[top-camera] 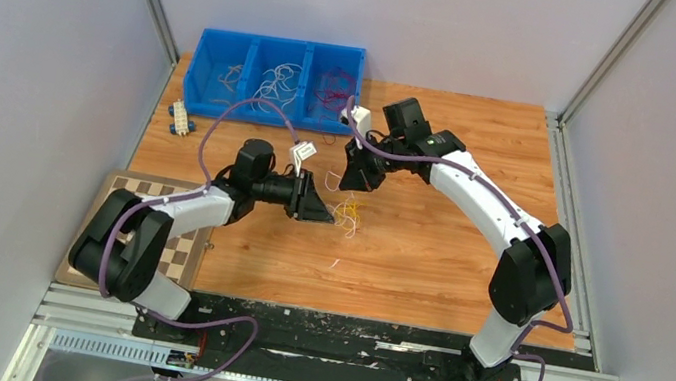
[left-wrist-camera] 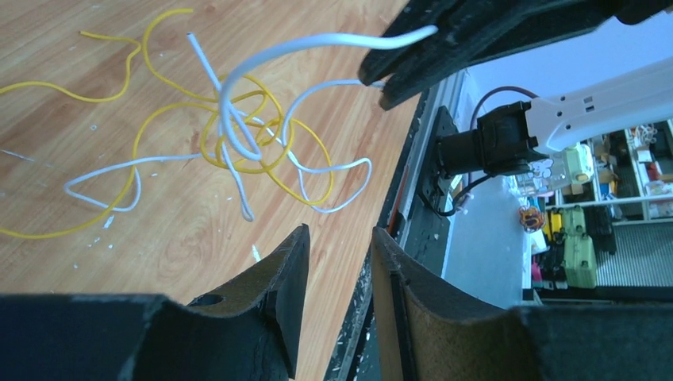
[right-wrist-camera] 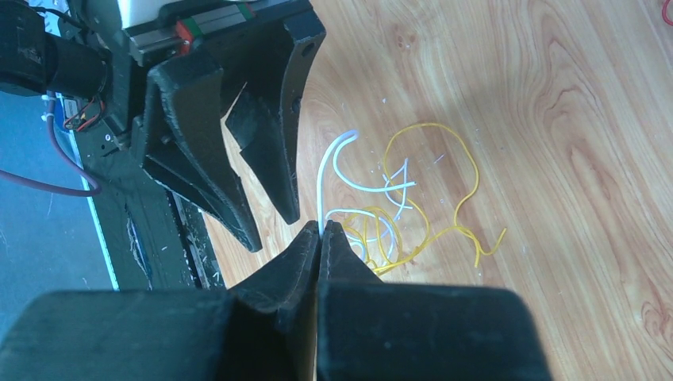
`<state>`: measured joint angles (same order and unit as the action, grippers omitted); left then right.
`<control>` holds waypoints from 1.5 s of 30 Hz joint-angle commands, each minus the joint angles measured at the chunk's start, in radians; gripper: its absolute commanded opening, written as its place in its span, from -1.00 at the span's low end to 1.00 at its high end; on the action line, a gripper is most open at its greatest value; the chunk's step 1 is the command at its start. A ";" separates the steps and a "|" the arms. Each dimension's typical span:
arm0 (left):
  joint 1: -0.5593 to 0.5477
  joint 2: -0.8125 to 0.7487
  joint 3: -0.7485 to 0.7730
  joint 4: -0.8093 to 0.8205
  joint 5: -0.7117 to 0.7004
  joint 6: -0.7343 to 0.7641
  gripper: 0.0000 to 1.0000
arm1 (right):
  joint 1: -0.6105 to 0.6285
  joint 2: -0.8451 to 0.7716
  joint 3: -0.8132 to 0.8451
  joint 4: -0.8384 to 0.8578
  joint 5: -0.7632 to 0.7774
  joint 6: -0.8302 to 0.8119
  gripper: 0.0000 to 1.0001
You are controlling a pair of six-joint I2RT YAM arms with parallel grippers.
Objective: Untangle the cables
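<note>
Pale grey walls [top-camera: 31, 54] enclose a light wooden table [top-camera: 435, 256].

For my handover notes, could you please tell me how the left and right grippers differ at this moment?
The left gripper stands open; the right gripper is shut. The left gripper holds nothing; the right gripper pinches the end of a white cable. Both are black and close to the cable tangle.
</note>
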<state>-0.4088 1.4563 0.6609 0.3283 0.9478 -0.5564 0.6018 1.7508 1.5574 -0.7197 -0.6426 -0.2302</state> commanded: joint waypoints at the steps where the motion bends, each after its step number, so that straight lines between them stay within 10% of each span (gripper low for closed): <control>1: -0.005 0.029 0.013 0.038 -0.032 -0.020 -0.14 | 0.006 -0.002 0.025 0.037 0.010 0.019 -1.00; 22: -0.030 0.118 0.024 0.117 -0.048 -0.095 -0.08 | 0.055 -0.004 0.011 0.035 -0.006 0.017 -1.00; 29: -0.029 0.095 0.047 0.066 -0.036 -0.064 -0.70 | 0.033 -0.030 -0.019 0.035 0.037 0.000 -1.00; 32: -0.017 0.056 0.044 -0.039 -0.045 -0.011 -0.98 | -0.034 -0.066 -0.065 0.034 0.061 -0.026 -1.00; 45: 0.348 -0.106 0.070 -0.698 -0.177 0.403 -1.00 | -0.682 -0.279 -0.232 0.002 0.191 -0.244 -1.00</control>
<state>-0.1284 1.3903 0.6792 -0.0971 0.8436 -0.3489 0.0551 1.5501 1.3403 -0.7128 -0.4904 -0.3737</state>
